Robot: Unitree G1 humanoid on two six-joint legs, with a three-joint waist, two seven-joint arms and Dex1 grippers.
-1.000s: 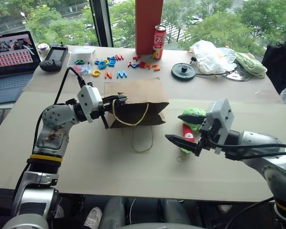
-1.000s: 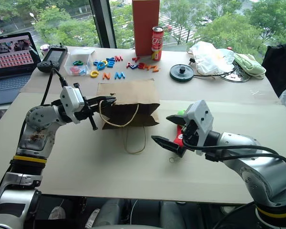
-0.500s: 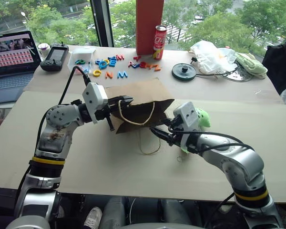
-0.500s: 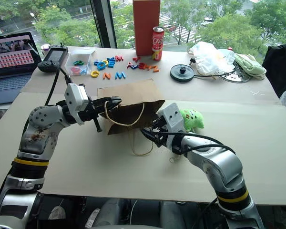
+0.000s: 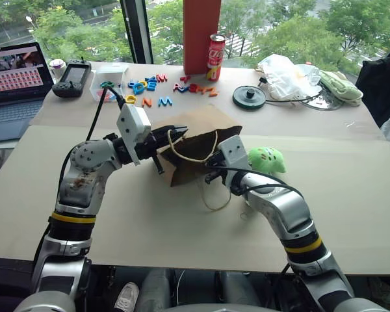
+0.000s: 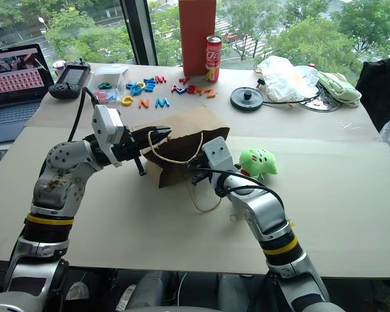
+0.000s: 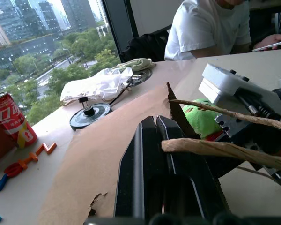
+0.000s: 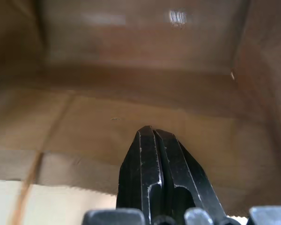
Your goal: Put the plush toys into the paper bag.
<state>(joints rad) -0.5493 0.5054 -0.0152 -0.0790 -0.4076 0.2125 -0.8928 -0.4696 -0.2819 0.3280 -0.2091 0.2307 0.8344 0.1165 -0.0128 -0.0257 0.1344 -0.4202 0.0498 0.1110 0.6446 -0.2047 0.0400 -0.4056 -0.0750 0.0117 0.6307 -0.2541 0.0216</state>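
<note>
the paper bag lies on its side near the middle of the desk, its mouth raised and facing the robot. the left gripper holds the upper edge of the mouth at the bag's left side, its fingers pressed together on the paper next to a tan cord handle. the second cord handle trails loose on the desk in front of the bag. the right gripper reaches into the bag's mouth from the right, its fingers closed flat against each other and holding nothing, with brown paper ahead of them and pale desk showing at the bottom in the right wrist view. the green plush toy sits on the desk just right of the bag, beside the right arm. the red plush toy shows as a small red patch under the green one. behind the bag lie coloured plastic letters, a red drink can, a black disc and a clear plastic bag; a laptop stands at far left.
</note>
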